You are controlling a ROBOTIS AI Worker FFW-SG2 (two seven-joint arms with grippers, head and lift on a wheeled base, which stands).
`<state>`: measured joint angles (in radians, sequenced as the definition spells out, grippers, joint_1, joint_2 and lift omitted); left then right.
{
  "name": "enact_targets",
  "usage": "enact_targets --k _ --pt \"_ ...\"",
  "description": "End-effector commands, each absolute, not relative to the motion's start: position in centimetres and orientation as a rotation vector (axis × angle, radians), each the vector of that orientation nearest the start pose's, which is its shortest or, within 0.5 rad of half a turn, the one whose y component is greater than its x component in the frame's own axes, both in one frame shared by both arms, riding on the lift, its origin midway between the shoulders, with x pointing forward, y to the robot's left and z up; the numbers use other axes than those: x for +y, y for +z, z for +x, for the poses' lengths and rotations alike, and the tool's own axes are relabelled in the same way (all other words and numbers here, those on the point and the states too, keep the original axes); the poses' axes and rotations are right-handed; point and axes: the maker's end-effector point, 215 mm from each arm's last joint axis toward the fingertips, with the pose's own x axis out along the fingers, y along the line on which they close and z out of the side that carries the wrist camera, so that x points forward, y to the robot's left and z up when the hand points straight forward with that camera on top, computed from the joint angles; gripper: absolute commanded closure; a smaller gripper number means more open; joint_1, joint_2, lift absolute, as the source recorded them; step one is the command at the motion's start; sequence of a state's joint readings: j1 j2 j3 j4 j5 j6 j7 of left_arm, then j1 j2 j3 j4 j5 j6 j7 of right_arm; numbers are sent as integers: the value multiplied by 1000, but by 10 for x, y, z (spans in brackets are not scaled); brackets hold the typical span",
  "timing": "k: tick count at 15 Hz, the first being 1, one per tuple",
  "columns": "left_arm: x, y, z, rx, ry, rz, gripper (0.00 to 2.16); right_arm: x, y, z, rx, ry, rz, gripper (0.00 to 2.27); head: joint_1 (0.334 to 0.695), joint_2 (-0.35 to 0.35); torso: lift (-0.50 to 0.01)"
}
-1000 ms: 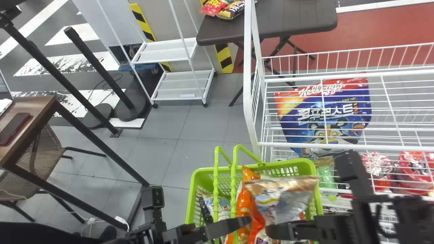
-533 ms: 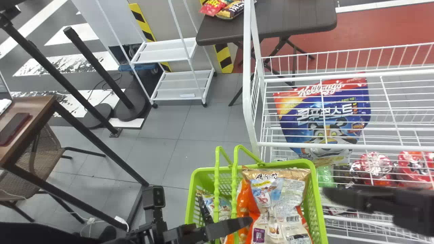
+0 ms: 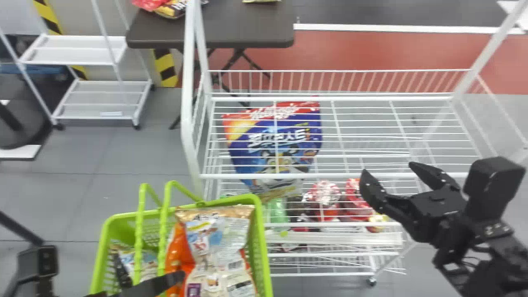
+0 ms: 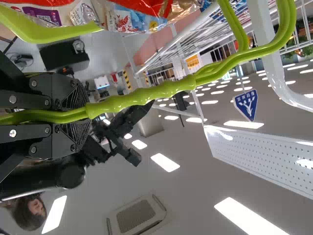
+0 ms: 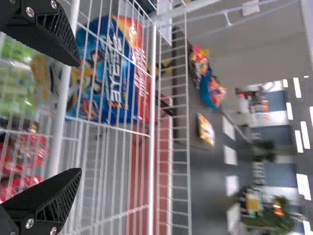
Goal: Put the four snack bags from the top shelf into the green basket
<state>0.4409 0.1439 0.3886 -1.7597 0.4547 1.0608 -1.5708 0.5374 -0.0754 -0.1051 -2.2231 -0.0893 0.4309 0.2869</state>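
Observation:
Low at the left of the head view, my left gripper [image 3: 163,283] is at the green basket [image 3: 260,235]; in the left wrist view the left gripper [image 4: 88,115] is shut on the basket's handle [image 4: 142,96]. The basket holds a gold-topped snack bag [image 3: 222,243], an orange bag [image 3: 179,247] and a dark-and-white bag [image 3: 142,262]. My right gripper [image 3: 391,171] hangs at the rack's front edge, right of the basket, open and with nothing held. The right wrist view shows the right gripper [image 5: 79,117] with its fingers apart before the wire shelf.
A large blue-and-red bag [image 3: 274,140] shows through the wires of the white rack [image 3: 330,176]. Red packages [image 3: 326,198] lie lower in it. Behind stand a dark table [image 3: 247,24] and a small white shelf cart [image 3: 103,99].
The right gripper has let go of the gold-topped bag and moved off to the right, away from the basket. The head view has turned right, so basket and rack appear farther left.

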Motion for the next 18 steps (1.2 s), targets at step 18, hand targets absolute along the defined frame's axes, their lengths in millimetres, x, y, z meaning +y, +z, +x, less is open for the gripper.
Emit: enact_targets --k 18 --pt "178 -408 231 627 -1134 -1177 2145 -239 -401 375 144 222 -1 53 695 -123 0"
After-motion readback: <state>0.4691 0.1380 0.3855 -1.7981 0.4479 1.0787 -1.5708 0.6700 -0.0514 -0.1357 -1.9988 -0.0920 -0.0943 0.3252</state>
